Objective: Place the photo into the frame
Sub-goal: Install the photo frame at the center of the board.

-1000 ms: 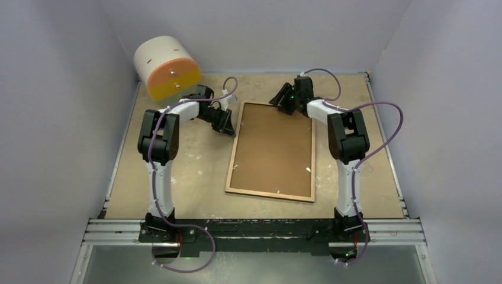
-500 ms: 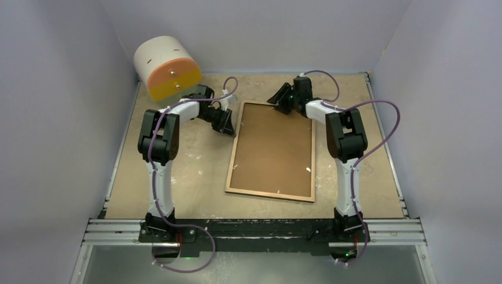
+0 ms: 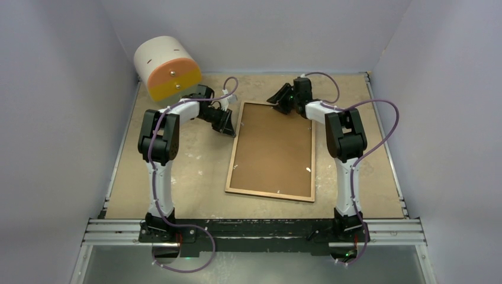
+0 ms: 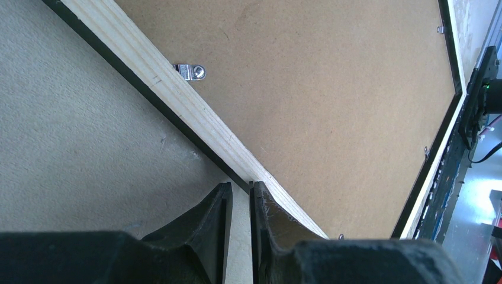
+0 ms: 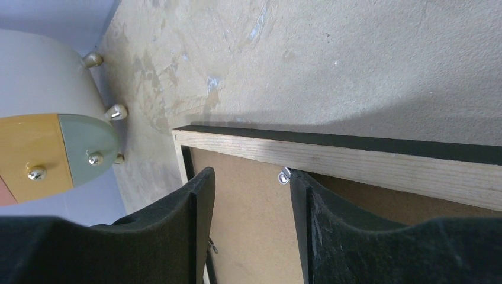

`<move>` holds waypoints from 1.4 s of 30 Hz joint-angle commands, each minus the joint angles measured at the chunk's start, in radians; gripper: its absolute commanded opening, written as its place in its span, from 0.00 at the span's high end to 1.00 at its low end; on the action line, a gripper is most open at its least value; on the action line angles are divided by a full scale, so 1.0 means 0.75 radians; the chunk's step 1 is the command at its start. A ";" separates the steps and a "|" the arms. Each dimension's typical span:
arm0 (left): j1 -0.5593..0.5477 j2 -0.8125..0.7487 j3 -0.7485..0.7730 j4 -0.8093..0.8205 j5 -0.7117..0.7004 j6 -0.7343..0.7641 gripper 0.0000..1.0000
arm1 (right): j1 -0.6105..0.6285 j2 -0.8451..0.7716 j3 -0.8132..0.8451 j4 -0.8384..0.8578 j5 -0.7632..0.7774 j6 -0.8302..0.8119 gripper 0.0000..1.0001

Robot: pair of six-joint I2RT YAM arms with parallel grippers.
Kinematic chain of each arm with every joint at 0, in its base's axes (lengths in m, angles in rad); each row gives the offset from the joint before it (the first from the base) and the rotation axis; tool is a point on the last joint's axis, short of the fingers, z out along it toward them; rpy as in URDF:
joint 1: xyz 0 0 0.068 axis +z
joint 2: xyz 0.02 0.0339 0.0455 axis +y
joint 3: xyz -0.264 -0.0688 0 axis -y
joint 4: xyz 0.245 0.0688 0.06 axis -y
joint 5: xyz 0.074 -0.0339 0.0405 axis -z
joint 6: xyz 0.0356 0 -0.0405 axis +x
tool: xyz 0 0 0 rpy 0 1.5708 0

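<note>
- Right gripper (image 3: 277,98) has slid a little to the left along the frame's far edge, and its jaws have narrowed slightly; the left arm and the frame have not shifted.
- Count: two arms, two grippers, one frame (image 3: 269,195), one brown backing panel (image 3: 272,145) lying inside it, and one rounded white cabinet (image 3: 166,68) at the far left corner of the table (image 3: 177,177).
- The frame lies flat on the table between the two arms, back side up, with the pale wooden rim around the panel.
- Its long axis runs from the near side to the far side, skewed slightly so the far end leans right. One short edge faces the back wall.
- Right gripper: released, with the fingers well apart above the far rim and nothing between them.
- Left gripper (image 3: 228,127): the fingers are drawn nearly together at the frame's left edge by the far corner, leaving only a thin slit. Whether they pinch the rim cannot be told.
- The left wrist view shows the silver turn clip (image 4: 190,71) on the rim and the frame's black outer side.
- The right wrist view shows a small metal tab (image 5: 285,175) under the far rim, and the cabinet's metal knobs and feet.
- What lies under the panel is hidden in every view.
</note>
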 commanded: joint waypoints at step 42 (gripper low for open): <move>-0.047 0.006 0.002 -0.006 -0.061 0.055 0.80 | 0.025 0.085 0.012 0.004 -0.043 0.106 0.49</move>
